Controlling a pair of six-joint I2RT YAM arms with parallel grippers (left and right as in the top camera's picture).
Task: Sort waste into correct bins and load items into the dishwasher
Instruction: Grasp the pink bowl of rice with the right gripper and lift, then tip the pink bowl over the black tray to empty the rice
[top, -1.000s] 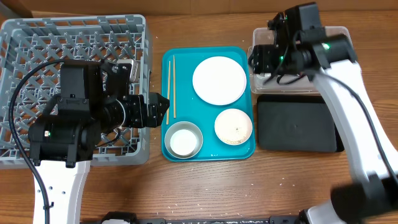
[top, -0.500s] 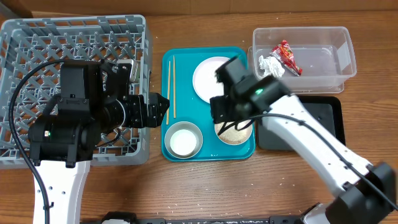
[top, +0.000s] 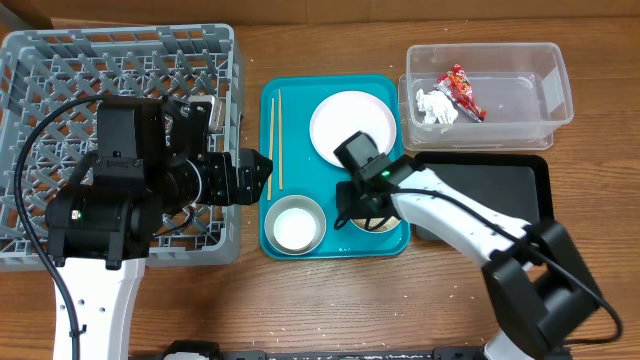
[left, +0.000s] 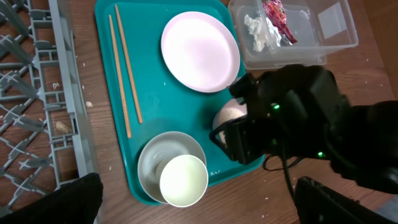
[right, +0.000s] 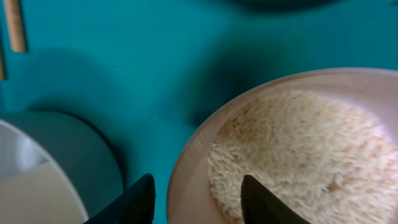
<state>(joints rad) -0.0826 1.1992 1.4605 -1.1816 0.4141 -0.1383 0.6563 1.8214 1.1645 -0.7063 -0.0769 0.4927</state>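
Right, overhead: the right end effector (top: 360, 205) hangs low over the teal tray (top: 295, 130); red wrapper (top: 460, 90) and tissue (top: 432, 106) lie in the clear tub (top: 530, 100). Left wrist: left end effector (left: 196, 186) spread wide, chopsticks (left: 124, 74) flat on the tray. Right wrist: fingers (right: 134, 202) parted, straddling the rice bowl (right: 298, 155) rim.

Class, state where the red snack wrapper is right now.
Overhead, the red snack wrapper lies inside the clear tub at the upper right, beside the white tissue, above the black tray.
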